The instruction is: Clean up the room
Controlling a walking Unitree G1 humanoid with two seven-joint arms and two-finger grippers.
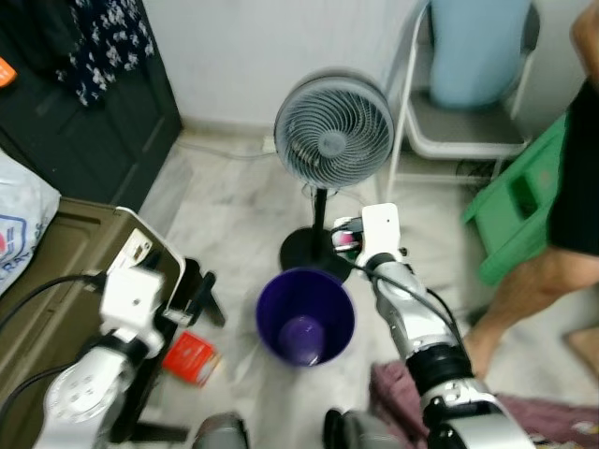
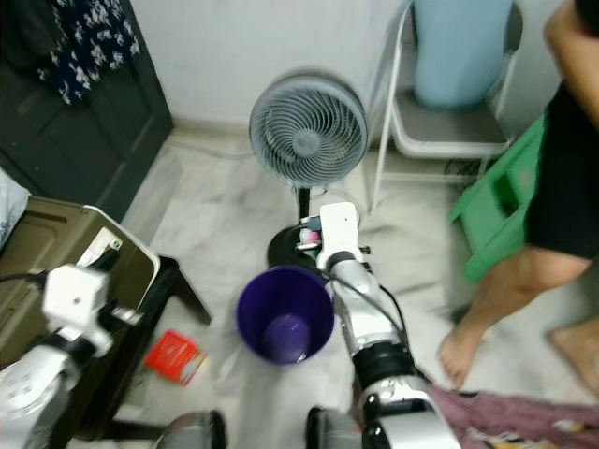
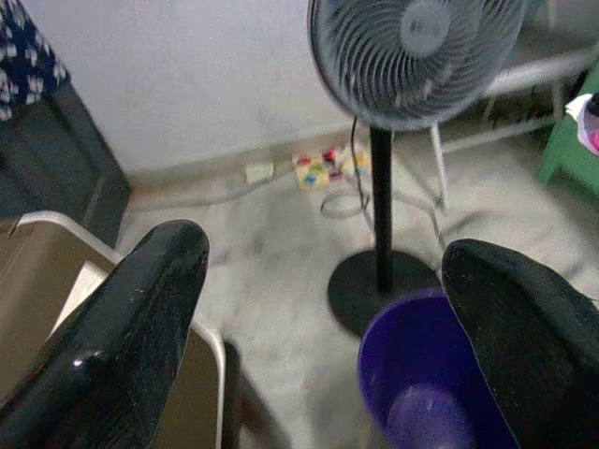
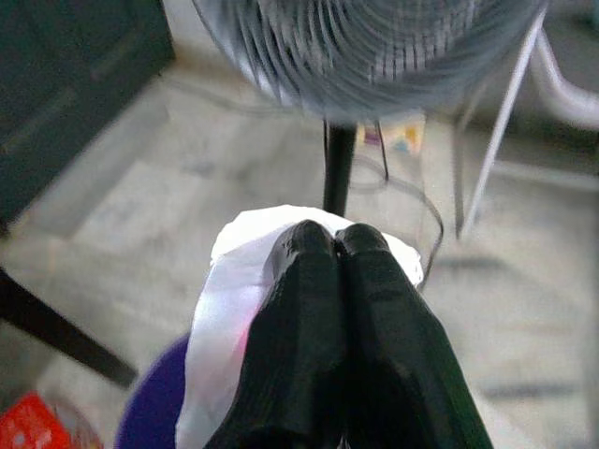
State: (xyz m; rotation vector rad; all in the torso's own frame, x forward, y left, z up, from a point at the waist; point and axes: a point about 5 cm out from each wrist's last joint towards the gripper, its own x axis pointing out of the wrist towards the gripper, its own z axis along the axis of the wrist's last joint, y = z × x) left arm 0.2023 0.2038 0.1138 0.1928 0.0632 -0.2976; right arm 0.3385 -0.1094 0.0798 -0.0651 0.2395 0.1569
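- Nearest the robot, a crumpled maroon cloth [image 1: 398, 393] lies on the pale stone floor [image 1: 234, 215], just beside the right arm's elbow.
- A red packet [image 1: 190, 358] lies flat on the floor to the left, near the black leg of a dark olive desk [image 1: 56, 281] with a white rim.
- The left end effector [image 3: 328, 318] hangs above the desk's corner with its two black fingers [image 3: 131, 327] spread wide and nothing between them.
- A purple bin [image 1: 305, 316] stands upright on the floor between the two arms, its mouth open upward.
- The right end effector [image 4: 337, 245] is held over the far rim of the bin, its fingers pressed together on a white wrapper [image 4: 229, 281] with a touch of pink; in the head views the wrapper [image 1: 344, 234] shows beside the white wrist housing.
- Just behind the bin stands a grey pedestal fan [image 1: 333, 129] on a black pole and round black base.
- A person's bare leg [image 1: 524, 290] and foot stand to the right, by a green plastic stool [image 1: 524, 201].
- Farther back, a white folding chair [image 1: 459, 131] carries a pale blue cushion, close to the white wall.
- A colourful printed packet lies along the skirting behind the fan.
- At the far left, a dark cabinet [image 1: 84, 122] has a floral cloth draped over it.
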